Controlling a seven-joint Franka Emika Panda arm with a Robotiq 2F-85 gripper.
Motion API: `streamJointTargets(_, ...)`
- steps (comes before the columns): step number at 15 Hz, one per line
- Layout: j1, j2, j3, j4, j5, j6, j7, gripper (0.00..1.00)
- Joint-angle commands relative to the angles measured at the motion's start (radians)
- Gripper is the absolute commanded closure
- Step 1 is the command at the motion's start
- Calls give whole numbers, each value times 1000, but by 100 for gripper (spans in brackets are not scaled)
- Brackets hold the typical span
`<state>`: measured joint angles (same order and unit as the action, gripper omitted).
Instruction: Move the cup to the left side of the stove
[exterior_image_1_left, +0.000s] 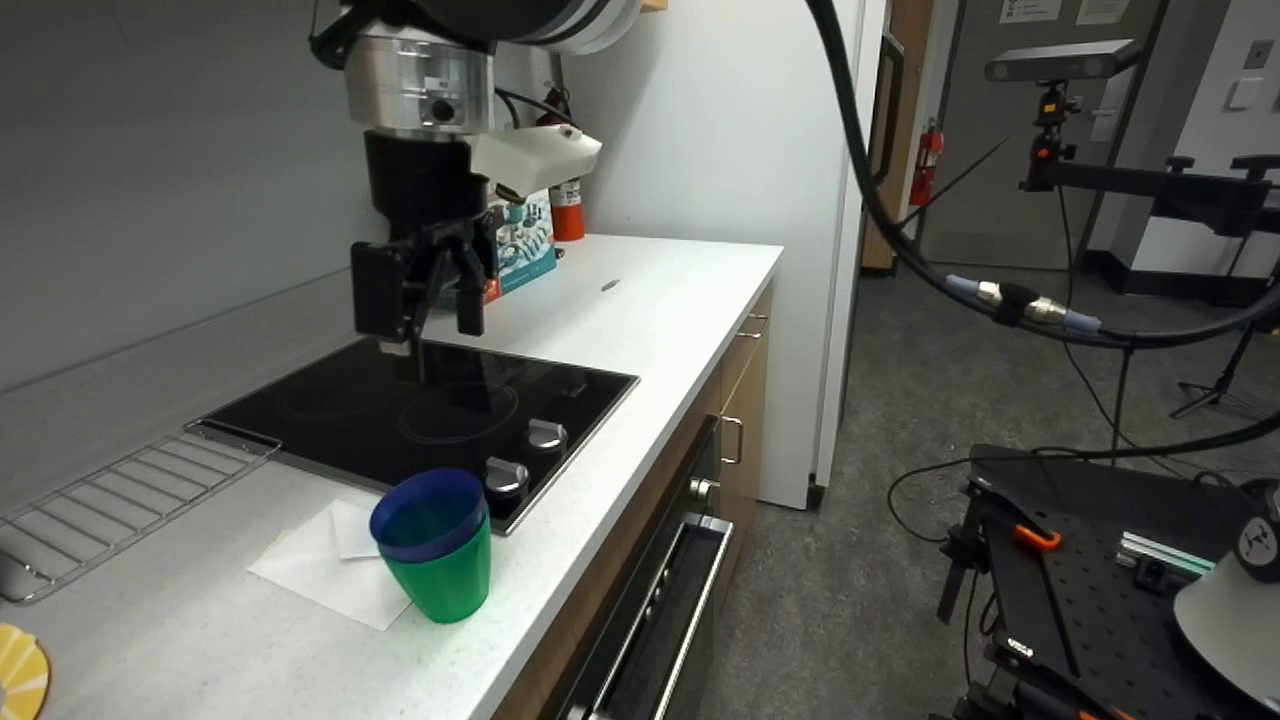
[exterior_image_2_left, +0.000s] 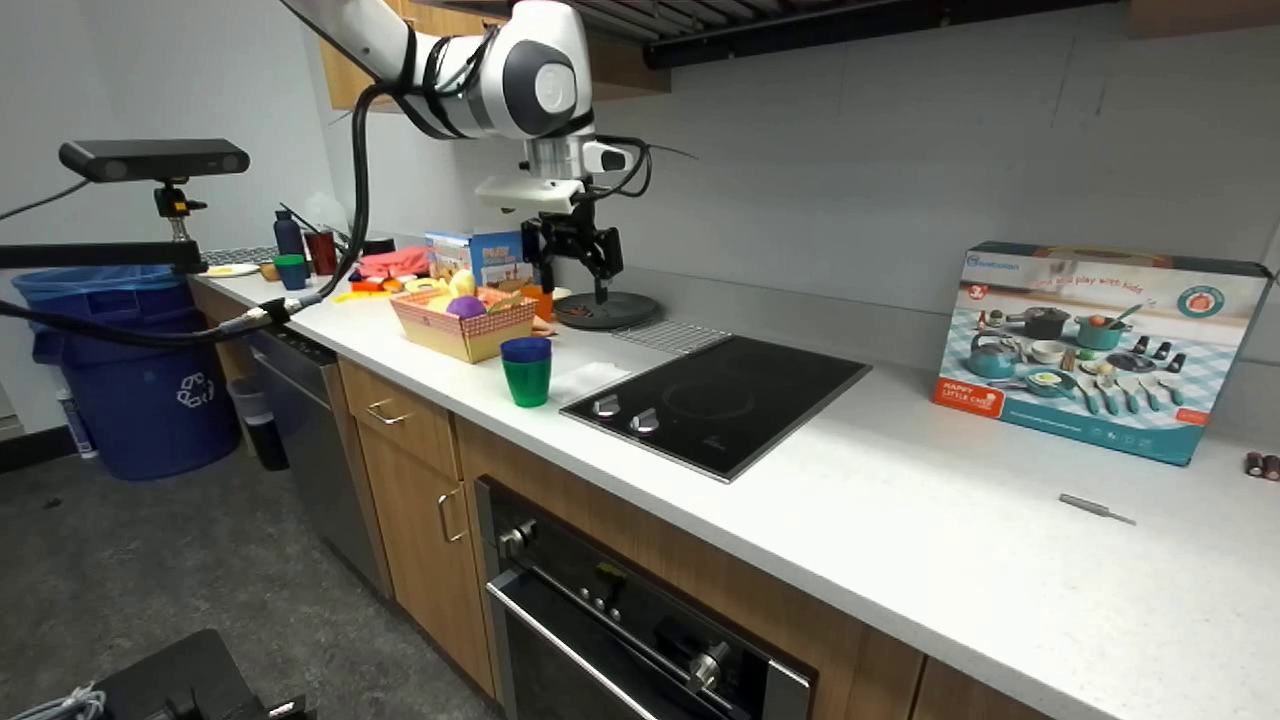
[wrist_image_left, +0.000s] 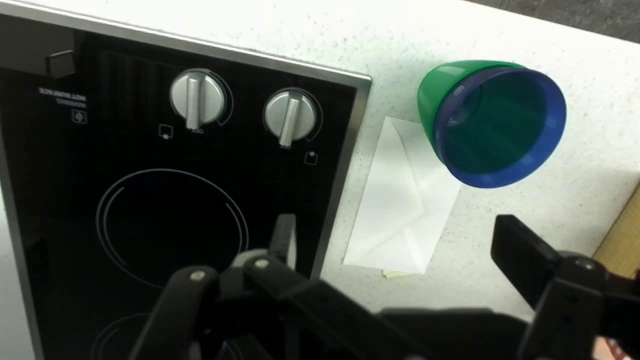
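The cup, green with a blue upper part, stands upright on the white counter just beside the knob corner of the stove. It shows in both exterior views (exterior_image_1_left: 440, 575) (exterior_image_2_left: 527, 380) and in the wrist view (wrist_image_left: 492, 125). The stove is a flat black glass cooktop in both exterior views (exterior_image_1_left: 460, 410) (exterior_image_2_left: 720, 390); part of it fills the left of the wrist view (wrist_image_left: 165, 155). My gripper (exterior_image_1_left: 425, 320) (exterior_image_2_left: 575, 285) hangs above the counter and stove edge, higher than the cup and apart from it. In the wrist view its fingers (wrist_image_left: 395, 235) are spread wide with nothing between them.
A white envelope (wrist_image_left: 395, 215) lies between cup and stove. A basket of toy food (exterior_image_2_left: 465, 335) stands near the cup. A wire rack (exterior_image_1_left: 140, 510) and a dark round pan (exterior_image_2_left: 605, 312) lie toward the wall. A toy box (exterior_image_2_left: 1090, 350) stands beyond the stove.
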<state>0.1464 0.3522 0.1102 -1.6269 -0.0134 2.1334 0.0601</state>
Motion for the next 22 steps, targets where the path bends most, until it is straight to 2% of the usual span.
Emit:
streamJointTargets(1, -19, -134, -17, -173, 23, 55, 39, 0)
streamJointTargets(8, -81, -371, -55, -498, 28, 128, -25, 0)
streamJointTargets(12, -126, -516, -102, -628, 44, 103, -112, 0)
streamJointTargets(18, -204, -710, -217, -751, 11, 39, -237, 0)
streamJointTargets(22, -265, -729, -313, -729, 12, 30, -314, 0)
